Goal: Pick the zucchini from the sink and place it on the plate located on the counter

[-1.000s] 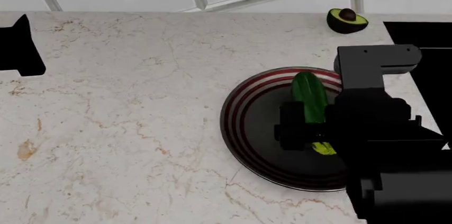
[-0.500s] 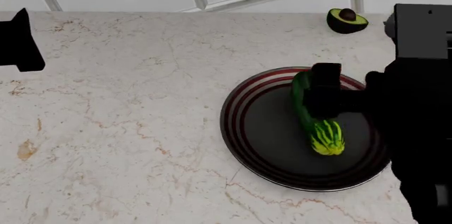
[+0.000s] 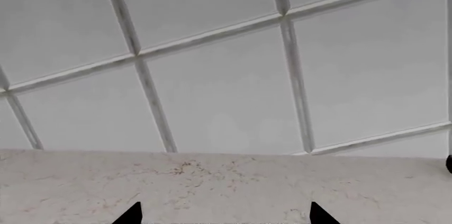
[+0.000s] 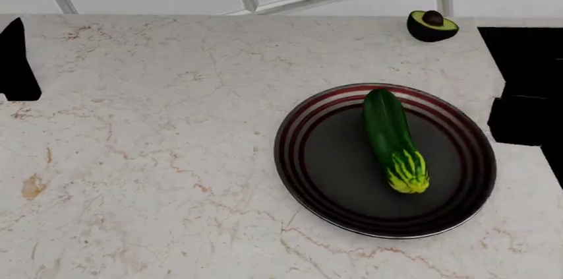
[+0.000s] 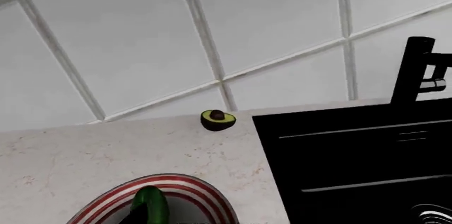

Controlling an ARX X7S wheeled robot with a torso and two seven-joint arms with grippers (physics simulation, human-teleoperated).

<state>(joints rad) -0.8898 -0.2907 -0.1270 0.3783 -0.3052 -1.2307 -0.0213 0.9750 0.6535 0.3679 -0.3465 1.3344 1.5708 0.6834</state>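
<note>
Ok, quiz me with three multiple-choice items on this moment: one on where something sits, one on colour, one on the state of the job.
1. Where does the zucchini lie?
A. In the sink
B. On the plate
C. On the bare counter

2. What colour are the rings on the plate rim?
A. Dark red
B. Blue
C. Yellow

3. What is touching the zucchini now?
A. The right gripper clamps it
B. The left gripper clamps it
C. Only the plate under it, with no gripper on it

Answers:
1. B, since the head view shows it lying across the plate's dark well.
2. A, since red bands circle the rim in both the head and right wrist views.
3. C, since the head view shows it lying free, with both arms dark shapes at the frame edges.
</note>
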